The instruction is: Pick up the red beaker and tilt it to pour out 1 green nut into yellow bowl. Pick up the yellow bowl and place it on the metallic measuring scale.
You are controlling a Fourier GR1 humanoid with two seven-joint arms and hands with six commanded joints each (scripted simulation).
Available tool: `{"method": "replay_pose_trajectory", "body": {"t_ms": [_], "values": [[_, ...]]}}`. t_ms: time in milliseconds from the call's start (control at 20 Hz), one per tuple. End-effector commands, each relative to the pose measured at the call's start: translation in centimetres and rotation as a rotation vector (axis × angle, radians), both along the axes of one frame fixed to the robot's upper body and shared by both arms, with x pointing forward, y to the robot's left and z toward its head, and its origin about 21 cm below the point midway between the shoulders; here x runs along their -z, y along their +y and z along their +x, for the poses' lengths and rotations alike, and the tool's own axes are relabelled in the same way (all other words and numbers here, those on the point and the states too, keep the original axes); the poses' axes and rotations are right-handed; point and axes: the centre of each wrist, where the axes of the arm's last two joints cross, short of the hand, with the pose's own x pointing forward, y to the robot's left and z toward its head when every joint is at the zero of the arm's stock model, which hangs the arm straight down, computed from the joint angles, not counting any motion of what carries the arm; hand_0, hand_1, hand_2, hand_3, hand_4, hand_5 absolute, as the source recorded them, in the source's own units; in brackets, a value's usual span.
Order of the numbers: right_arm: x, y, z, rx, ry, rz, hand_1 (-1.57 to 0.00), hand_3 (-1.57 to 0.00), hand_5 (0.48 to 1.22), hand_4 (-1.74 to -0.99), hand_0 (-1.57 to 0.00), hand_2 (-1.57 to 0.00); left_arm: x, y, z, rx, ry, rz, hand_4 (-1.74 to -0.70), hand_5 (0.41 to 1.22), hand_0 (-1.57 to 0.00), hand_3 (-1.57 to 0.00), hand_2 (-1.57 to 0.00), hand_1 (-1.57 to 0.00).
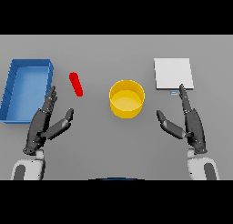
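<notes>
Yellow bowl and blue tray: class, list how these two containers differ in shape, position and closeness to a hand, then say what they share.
The yellow bowl is round; the blue tray is rectangular. The bowl sits mid-table between both hands; the tray lies at the far left edge. The left hand is right beside the tray, while the bowl stands apart from it and from the right hand. Both are open-topped and look empty.

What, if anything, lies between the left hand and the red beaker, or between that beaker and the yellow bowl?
Nothing visible. Bare grey table separates the open left hand from the red beaker, and the beaker from the yellow bowl. The blue bin sits off to the left.
</notes>
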Motion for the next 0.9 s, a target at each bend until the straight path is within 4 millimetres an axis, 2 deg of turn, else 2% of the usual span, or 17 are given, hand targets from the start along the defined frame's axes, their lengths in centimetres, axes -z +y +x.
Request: {"method": "replay_pose_trajectory", "body": {"t_ms": [0,150,400,650,850], "values": [[-0.1,0.0,0.0,-0.010,0.007,0.020,0.00,0.00,0.592,-1.103,0.00,0.00,-0.2,-0.4,0.3,0.001,0.015,0.002,-1.14,0.655,0.00,0.00,0.00,0.00],[-0.4,0.0,-0.1,-0.019,0.013,0.029,0.00,0.00,0.614,-1.147,0.00,0.00,0.2,-0.6,0.9,0.017,0.058,0.014,-1.14,0.649,0.00,0.00,0.00,0.00],[-0.7,-0.3,0.2,-0.048,0.015,0.081,0.00,0.00,0.627,-1.209,0.00,0.00,1.9,-0.3,4.4,0.002,0.112,0.016,-1.17,0.648,0.00,0.00,0.00,0.00],[-0.2,-0.2,0.0,-0.060,0.023,0.089,0.00,0.00,0.626,-1.229,0.00,0.00,3.2,-0.6,8.1,0.023,0.130,0.037,-1.18,0.637,0.00,0.00,0.00,0.00],[-0.1,-0.4,0.0,-0.050,0.018,0.069,0.00,0.00,0.626,-1.218,0.00,0.00,3.1,-1.3,10.3,0.058,0.093,0.037,-1.20,0.646,0.00,0.00,0.00,0.00]]}}
